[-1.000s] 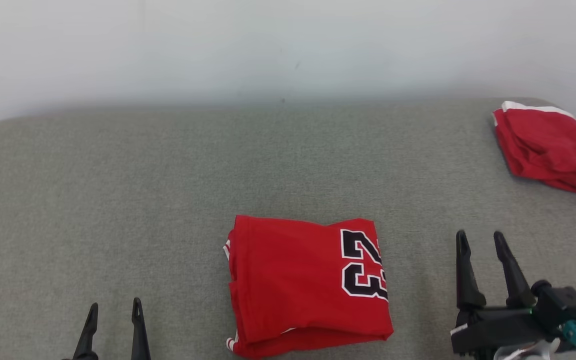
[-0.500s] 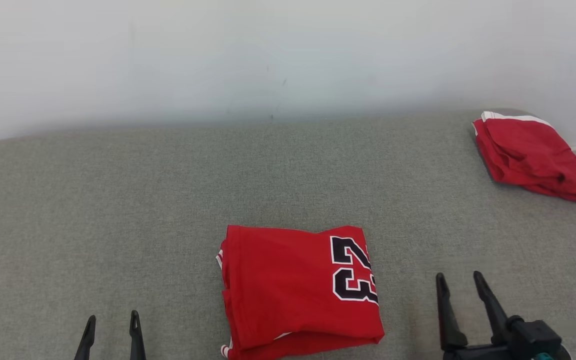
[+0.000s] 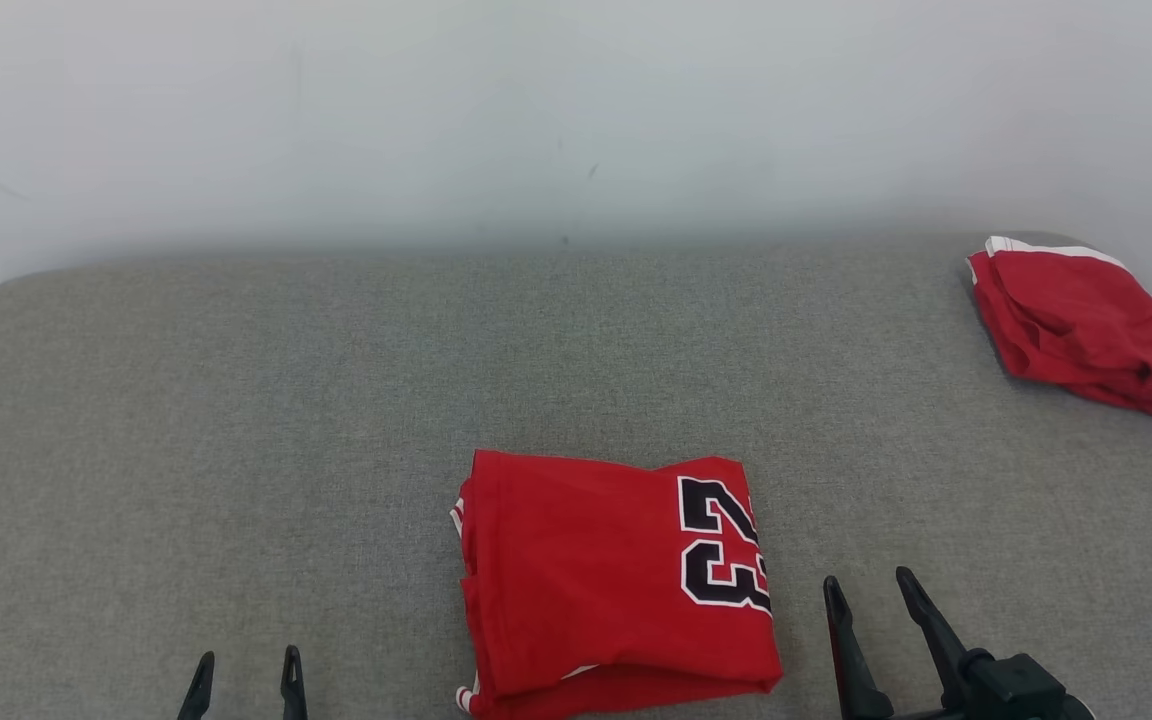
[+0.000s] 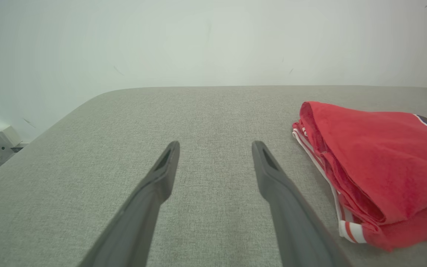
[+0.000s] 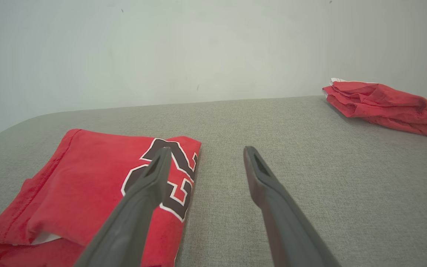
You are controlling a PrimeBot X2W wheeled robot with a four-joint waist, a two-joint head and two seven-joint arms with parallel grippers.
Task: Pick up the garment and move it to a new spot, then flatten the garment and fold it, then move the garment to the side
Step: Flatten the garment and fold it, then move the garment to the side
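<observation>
Surface: Grey padded table against a pale wall carried two red pieces.
Garment: Red jersey lay folded, number 23 up, at the table's near middle, between both grippers.
Left gripper: fingers spread, holding nothing, well apart from the jersey.
Right gripper: fingers parted, empty, just beside the jersey's right edge.
Progress: Folding looked finished; seemingly only the move to the side was left.
Views: From the left wrist, stacked layers and striped trim appeared, a mere sliver from the head; from the right wrist, a second red garment showed its creases.
</observation>
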